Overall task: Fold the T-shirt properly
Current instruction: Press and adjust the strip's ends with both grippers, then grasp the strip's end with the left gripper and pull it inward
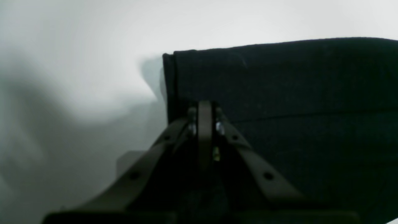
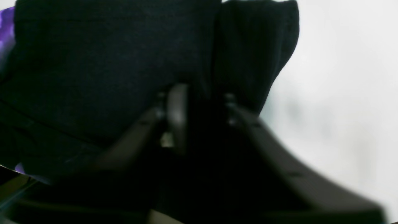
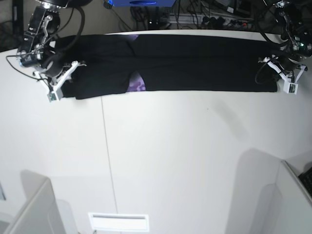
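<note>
The T-shirt (image 3: 195,63) lies stretched in a long black band along the worktop's (image 3: 161,161) far edge. At its left end the right gripper (image 2: 199,102) straddles bunched cloth, though whether it pinches cannot be told. At the right end the left gripper (image 1: 205,107), pressed together on the hem, should hold tension evenly for a straight fold.

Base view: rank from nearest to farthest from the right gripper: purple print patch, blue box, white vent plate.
From the right gripper, at the T-shirt's end:
1. Purple print patch, mid-shirt.
2. Blue box, beyond the far table edge.
3. White vent plate, near edge.
</note>
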`<state>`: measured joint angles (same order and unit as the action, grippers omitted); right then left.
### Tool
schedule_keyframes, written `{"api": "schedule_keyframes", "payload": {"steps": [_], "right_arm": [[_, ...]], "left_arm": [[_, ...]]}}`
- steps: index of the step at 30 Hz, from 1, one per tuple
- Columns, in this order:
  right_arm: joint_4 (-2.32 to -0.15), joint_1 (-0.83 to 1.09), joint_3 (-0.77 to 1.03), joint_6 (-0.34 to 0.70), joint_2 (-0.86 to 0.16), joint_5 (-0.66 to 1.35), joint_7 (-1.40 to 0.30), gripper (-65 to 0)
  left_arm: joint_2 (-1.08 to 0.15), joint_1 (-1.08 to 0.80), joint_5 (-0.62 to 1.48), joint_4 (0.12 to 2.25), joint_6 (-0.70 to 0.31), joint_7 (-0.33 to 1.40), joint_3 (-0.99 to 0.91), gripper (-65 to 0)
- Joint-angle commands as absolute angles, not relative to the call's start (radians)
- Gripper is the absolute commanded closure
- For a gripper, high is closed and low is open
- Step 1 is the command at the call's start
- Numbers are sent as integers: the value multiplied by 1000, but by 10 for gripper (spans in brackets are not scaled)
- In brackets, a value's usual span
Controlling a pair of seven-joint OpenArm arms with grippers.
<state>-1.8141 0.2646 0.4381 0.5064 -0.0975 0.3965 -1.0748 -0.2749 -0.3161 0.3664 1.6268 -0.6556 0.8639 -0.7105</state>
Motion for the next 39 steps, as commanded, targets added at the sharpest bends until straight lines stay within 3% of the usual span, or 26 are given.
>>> {"api": "schedule_keyframes", "payload": {"steps": [1, 28, 31, 33, 36, 39], "right_arm": [[-1848, 266, 441, 518, -105, 409, -1066, -3], [-1962, 398, 450, 544, -88, 403, -1113, 0], [-1969, 410, 476, 544, -87, 401, -1078, -239], [-1985, 421, 484, 544, -87, 401, -1029, -314], [-2000, 435, 478, 549, -96, 401, -940, -233], [-1995, 427, 470, 552, -96, 401, -905, -59]], "left_arm": [[-294, -314, 374, 1639, -657, 848, -719, 0], [-309, -314, 381, 1580, -657, 848, -713, 0], [-305, -344, 383, 1643, -659, 848, -713, 0], [-283, -358, 383, 1701, -659, 848, -714, 0], [-255, -363, 383, 1774, -659, 848, -717, 0], [-226, -360, 377, 1773, -659, 848, -711, 0]]}}
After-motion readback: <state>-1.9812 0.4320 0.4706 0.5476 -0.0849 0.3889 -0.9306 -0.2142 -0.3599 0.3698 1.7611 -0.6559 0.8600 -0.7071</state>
